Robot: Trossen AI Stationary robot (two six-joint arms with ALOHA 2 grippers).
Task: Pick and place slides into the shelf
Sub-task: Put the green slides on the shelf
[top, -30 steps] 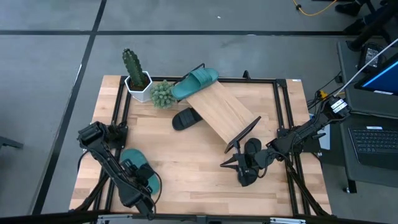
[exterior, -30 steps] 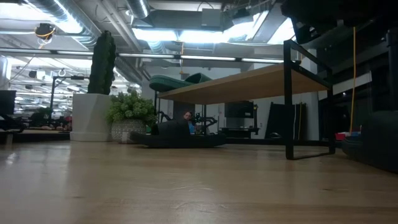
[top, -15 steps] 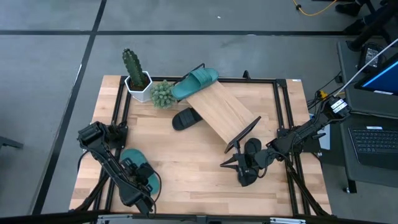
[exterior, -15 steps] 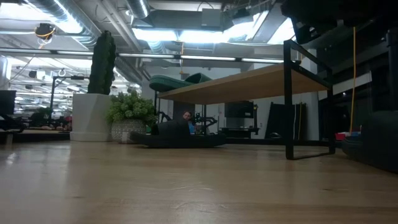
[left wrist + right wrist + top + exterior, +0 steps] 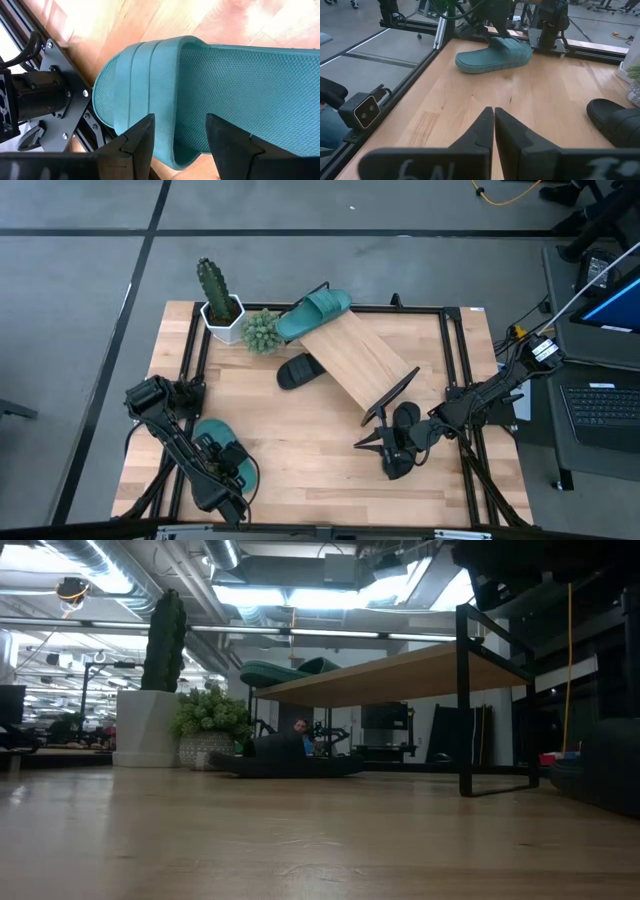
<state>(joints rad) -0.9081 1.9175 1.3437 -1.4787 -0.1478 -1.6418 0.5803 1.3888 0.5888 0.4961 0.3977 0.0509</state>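
A teal slide (image 5: pixel 212 437) lies flat on the table at the near left. My left gripper (image 5: pixel 180 122) stands open over its side by the strap (image 5: pixel 135 85), one finger over the strap and one over the footbed. A second teal slide (image 5: pixel 315 312) rests on the far end of the shelf (image 5: pixel 355 360), a level wooden board on a black frame. A black slide (image 5: pixel 298 370) lies on the table beside the shelf's left side. My right gripper (image 5: pixel 493 117) is shut and hangs above bare table at the near right, touching nothing. My left gripper comes slanting down at the teal slide's side edge (image 5: pixel 176 150) by the strap, fingers apart. Whether the fingers (image 5: pixel 142 137) touch the slide I cannot tell. The slide lies flat on the table (image 5: pixel 495 55).
A tall cactus in a white pot (image 5: pixel 215 298) and a small bushy plant (image 5: pixel 260 330) stand at the far left, next to the shelf. Black frame rails (image 5: pixel 190 360) run along the table's edges. Bare wood lies between the two arms (image 5: pixel 300 450).
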